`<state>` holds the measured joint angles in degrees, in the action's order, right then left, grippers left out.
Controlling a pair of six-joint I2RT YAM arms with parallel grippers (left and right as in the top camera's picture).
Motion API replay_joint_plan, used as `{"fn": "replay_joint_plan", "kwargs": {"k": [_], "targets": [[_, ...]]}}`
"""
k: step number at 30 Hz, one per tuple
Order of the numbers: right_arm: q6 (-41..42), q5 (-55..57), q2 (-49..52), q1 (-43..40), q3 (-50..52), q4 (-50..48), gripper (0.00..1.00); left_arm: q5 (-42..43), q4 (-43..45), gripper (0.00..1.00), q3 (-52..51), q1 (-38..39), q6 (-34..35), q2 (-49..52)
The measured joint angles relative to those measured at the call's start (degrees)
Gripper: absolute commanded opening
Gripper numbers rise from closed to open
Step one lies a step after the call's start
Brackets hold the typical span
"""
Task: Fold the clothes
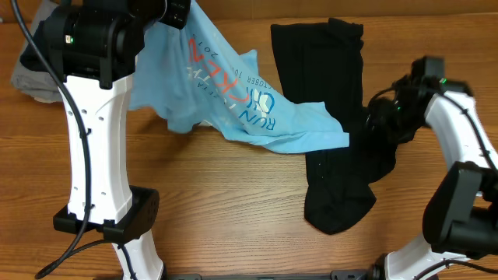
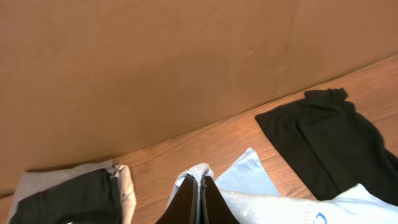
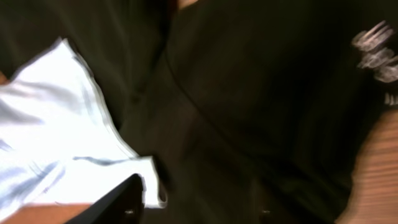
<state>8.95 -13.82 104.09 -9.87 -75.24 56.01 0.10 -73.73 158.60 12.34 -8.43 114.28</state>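
Note:
A light blue T-shirt (image 1: 233, 93) with printed lettering hangs from my left gripper (image 1: 177, 14) at the back left and drapes down to the table, its lower corner lying on a black garment (image 1: 334, 132). In the left wrist view the fingers (image 2: 200, 182) are shut on a fold of the blue shirt (image 2: 249, 186). My right gripper (image 1: 375, 120) is low over the right side of the black garment. In the blurred right wrist view its fingers (image 3: 193, 208) are spread apart over the black cloth (image 3: 261, 93), beside the blue shirt's corner (image 3: 56, 137).
A stack of grey and black clothes (image 1: 31, 78) lies at the far left, and it also shows in the left wrist view (image 2: 68, 196). A brown cardboard wall (image 2: 155, 62) stands behind the table. Bare wooden tabletop (image 1: 233, 210) lies in front.

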Motion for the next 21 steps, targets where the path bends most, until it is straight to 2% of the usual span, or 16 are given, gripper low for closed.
{"fn": "replay_joint_plan", "kwargs": {"k": [7, 13, 16, 21], "targets": [[0.4, -2.4, 0.0, 4.1, 12.7, -12.5, 0.48, -2.3, 0.0, 0.04, 0.0, 0.0, 1.1, -0.4], [2.6, -1.0, 0.0, 3.7, 14.9, -16.5, 0.43, -2.5, -0.2, 0.04, 0.0, 0.0, 1.9, -0.5], [3.1, 1.0, 0.0, 1.9, 14.9, -18.0, 0.44, -2.6, -0.3, 0.04, 0.0, 0.0, 2.4, -0.5], [3.6, 2.5, 0.5, -5.9, 14.9, -20.9, 0.43, -2.6, -1.2, 0.04, 0.0, 0.0, 2.5, -0.5]]}}
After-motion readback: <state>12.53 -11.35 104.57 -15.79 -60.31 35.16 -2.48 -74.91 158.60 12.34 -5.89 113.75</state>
